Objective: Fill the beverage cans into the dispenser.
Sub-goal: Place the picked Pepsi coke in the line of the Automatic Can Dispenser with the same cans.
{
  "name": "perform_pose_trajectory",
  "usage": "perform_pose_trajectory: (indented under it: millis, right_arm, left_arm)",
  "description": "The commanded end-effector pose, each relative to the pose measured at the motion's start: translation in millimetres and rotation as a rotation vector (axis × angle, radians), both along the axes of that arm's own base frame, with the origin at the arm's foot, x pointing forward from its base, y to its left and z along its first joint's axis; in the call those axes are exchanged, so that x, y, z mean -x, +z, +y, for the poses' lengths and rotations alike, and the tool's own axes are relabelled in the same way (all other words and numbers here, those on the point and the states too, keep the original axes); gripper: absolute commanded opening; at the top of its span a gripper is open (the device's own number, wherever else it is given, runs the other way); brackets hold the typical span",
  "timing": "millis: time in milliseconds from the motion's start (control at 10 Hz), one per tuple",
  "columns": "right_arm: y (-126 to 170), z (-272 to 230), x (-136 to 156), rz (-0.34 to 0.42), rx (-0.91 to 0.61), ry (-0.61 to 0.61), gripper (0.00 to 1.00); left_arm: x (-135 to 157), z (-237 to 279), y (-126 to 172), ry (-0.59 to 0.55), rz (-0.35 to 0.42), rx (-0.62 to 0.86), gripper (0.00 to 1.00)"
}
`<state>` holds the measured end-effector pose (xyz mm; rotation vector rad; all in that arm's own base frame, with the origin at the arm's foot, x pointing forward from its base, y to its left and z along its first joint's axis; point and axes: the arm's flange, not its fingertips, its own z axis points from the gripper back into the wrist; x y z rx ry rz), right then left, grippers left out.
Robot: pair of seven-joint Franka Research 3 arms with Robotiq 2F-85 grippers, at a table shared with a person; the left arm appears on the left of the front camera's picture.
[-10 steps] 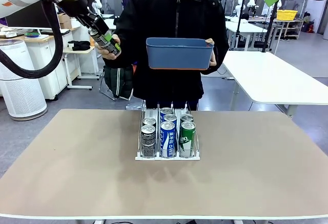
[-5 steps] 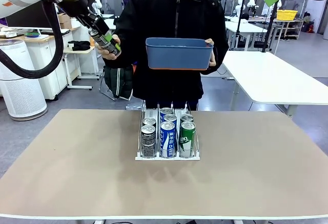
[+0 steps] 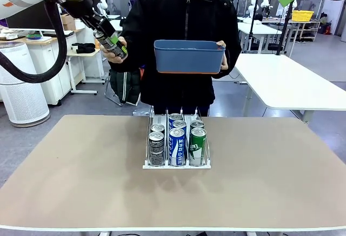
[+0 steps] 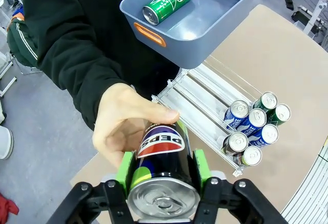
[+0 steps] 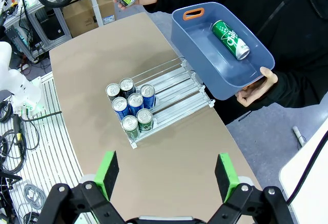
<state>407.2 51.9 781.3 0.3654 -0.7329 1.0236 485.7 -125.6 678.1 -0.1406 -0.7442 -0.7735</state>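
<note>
Wide tabletop point(image 3: 81, 179) around central dispenser point(image 5: 177, 92)

Cannot see into the blue tub point(image 3: 189, 58) from the front, nor the far end of the Pepsi can point(image 4: 160, 155) inside the person's hand point(image 4: 120, 126), nor labels on the rear cans point(image 3: 158, 128).

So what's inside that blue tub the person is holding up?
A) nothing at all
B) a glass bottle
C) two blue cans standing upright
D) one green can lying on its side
D: looking down into the tub, a single green can lies on its side on its floor, with nothing else beside it.
</note>
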Motion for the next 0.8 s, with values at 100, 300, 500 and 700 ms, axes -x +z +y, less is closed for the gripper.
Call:
perform_pose_trajectory:
  millis: [100,300,500,700]
  right_arm:
    - [-0.6,0.6,-0.3,0.004,-0.009,0.005,1.00]
    - [-0.6,0.6,-0.3,0.004,-0.009,0.005,1.00]
    - [-0.6,0.6,-0.3,0.004,-0.009,0.005,1.00]
    - [-0.6,0.6,-0.3,0.004,-0.009,0.005,1.00]
  left_arm:
    - [0.2,1.5,0.6,-0.001,-0.004,-0.003,0.17]
    - [0.2,1.5,0.6,-0.001,-0.004,-0.003,0.17]
    - [0.2,1.5,0.6,-0.001,-0.004,-0.003,0.17]
    - [0.2,1.5,0.6,-0.001,-0.004,-0.003,0.17]
